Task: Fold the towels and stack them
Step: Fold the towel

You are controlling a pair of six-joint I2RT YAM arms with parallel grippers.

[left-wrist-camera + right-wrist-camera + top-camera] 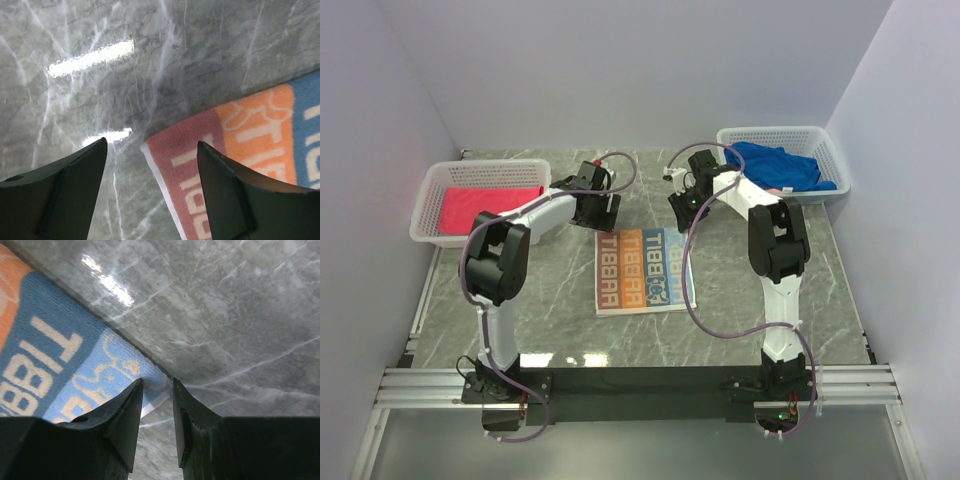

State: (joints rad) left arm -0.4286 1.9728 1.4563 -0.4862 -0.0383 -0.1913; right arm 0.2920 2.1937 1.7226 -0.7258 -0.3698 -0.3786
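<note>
Top external view: orange-and-blue lettered cloth towel lies flat. Left gripper spread wide, empty, above one corner. Right gripper nearly closed at another; grasp indeterminate.

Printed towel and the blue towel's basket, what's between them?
In the top view, only the right arm crosses that stretch of marble table; nothing else lies there.

Place: a robot lab cell.
Walls: plain white panels closed in the top, left and right of the frame.
Table: a grey marble-look top filled the middle.
Mount: a metal rail along the bottom edge carried two arms, bolted side by side.
Wiring: purple cables looped loose beside the arms.
</note>
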